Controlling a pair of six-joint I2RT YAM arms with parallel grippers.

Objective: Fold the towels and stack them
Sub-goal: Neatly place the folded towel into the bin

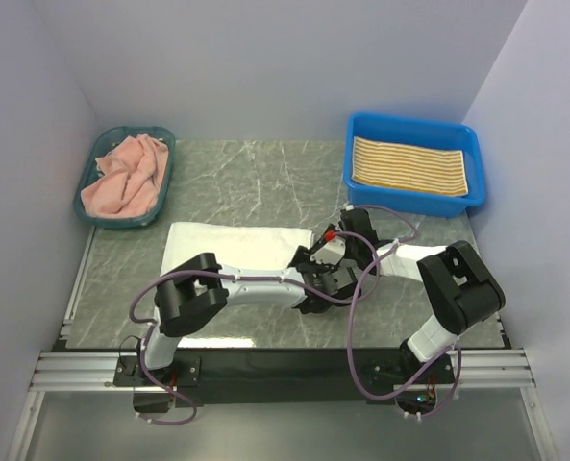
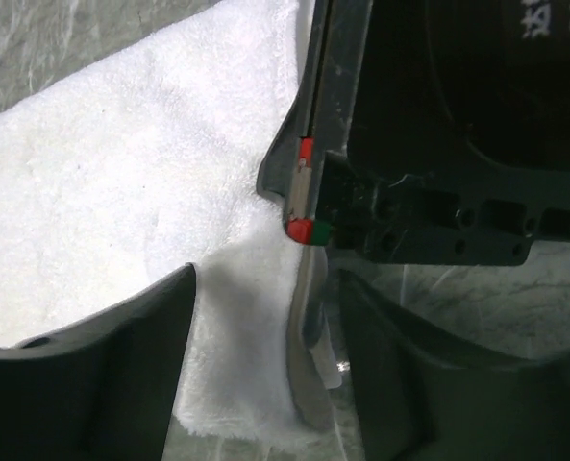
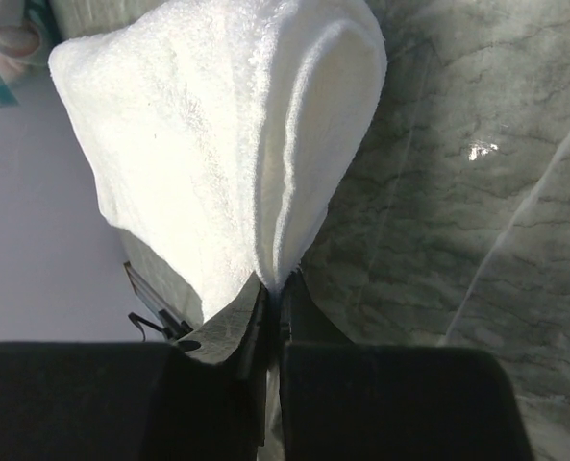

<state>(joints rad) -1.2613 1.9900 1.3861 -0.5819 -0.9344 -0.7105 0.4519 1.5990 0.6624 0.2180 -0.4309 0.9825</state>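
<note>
Right hand (image 3: 273, 309) clamped on white towel (image 3: 198, 144) edge, left hand (image 2: 265, 331) apart over towel corner

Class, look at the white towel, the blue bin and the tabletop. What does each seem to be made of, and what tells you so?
White towel: probably cotton terry, matte; nubby pile, soft drape.
Blue bin: likely moulded plastic, smooth; uniform colour, rounded rim.
Tabletop: grey-green marble or a marble-look laminate, glossy; pale veins, light glints.
</note>
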